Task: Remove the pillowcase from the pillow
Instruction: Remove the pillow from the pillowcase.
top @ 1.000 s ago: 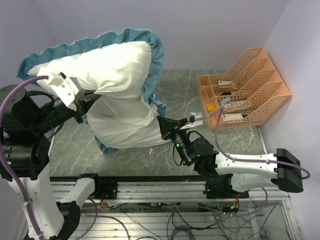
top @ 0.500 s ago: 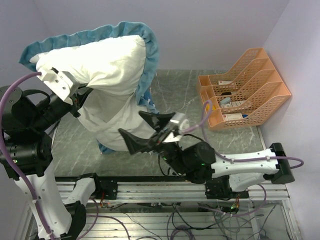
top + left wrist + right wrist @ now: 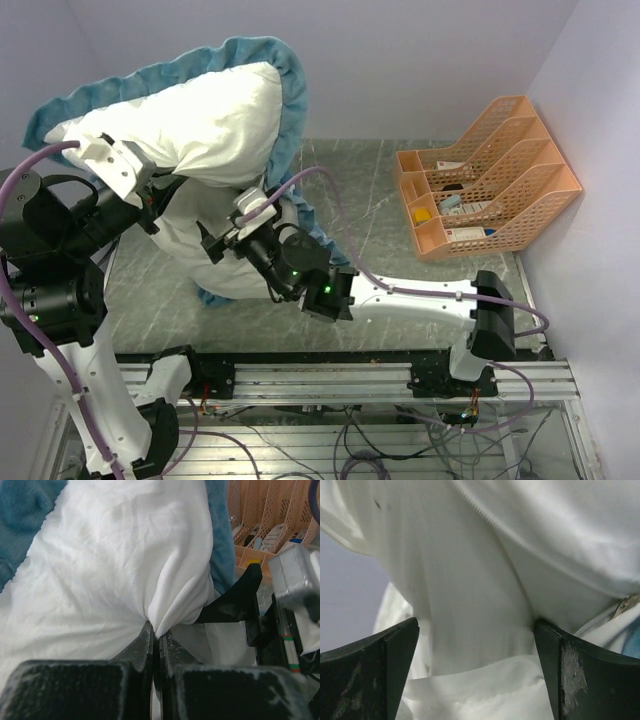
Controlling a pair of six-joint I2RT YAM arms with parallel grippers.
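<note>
Rail (image 3: 300, 376) and loose cabling (image 3: 360, 440) lie nearest me, at the near edge of the table where both my arms are bolted. Just past them, my right gripper (image 3: 476, 650) reaches across to the table's left half. Its fingers are spread wide, one black pad at each side of the wrist view. Between them hangs the pillow (image 3: 465, 600), off-white with a small dark speck. I cannot tell whether either finger touches it. A zipper (image 3: 515, 540) runs slantwise above it, and beyond the zipper lies the smoother white of the pillowcase (image 3: 580, 525).

My left gripper (image 3: 154, 634) is up off the table. Its fingers are pressed tight together on a gathered fold of the pillowcase's white inner side, with creases fanning out from the pinch. A teal ruffle (image 3: 220, 535) borders that white cloth on both sides in the wrist view.

From above, the pillowcase hangs in the air over the left half of the grey marbled table (image 3: 370, 190). It is inside out, with its ruffle arching over the top, and the pillow sags out beneath it toward the tabletop. How much of the pillow is inside the cover I cannot tell. Well apart, at the far right, an orange file rack (image 3: 490, 170) stands in front of the pale wall (image 3: 420, 60).
</note>
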